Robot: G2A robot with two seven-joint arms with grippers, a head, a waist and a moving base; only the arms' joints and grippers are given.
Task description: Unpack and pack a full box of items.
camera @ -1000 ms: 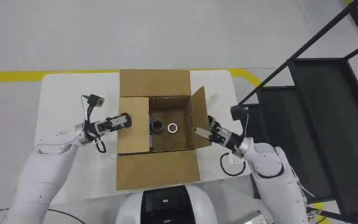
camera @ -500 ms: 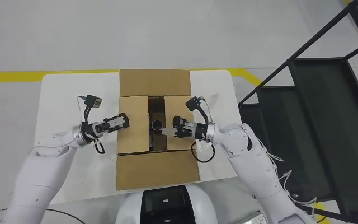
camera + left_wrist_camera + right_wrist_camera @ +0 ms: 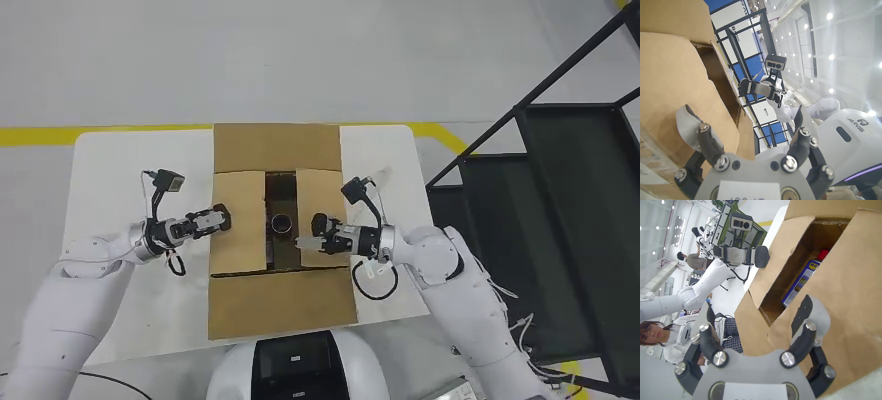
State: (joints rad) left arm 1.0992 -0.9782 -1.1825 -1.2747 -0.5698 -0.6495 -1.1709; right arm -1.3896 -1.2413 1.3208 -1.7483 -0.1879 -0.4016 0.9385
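Note:
A cardboard box (image 3: 280, 300) stands in the middle of the white table. Its left flap (image 3: 238, 235) and right flap (image 3: 322, 195) are folded down over the opening, leaving a narrow gap. A black round can top (image 3: 282, 222) shows in that gap. My left gripper (image 3: 222, 216) is open, with one finger (image 3: 687, 121) resting on the left flap (image 3: 668, 75). My right gripper (image 3: 312, 232) is open over the right flap (image 3: 848, 275), one pad (image 3: 806, 309) against the cardboard. Through the gap, the right wrist view shows a blue spray can (image 3: 802, 279) with a red cap inside.
The box's far flap (image 3: 276, 147) and near flap lie spread out flat. Bare table (image 3: 130, 170) lies on the left and a narrower strip (image 3: 385, 160) on the right. Black metal stairs (image 3: 540, 200) stand beside the table on the right.
My right gripper swung in from outside the box and brought the right flap from upright down over the opening, hiding a roll inside. The left arm has barely moved.

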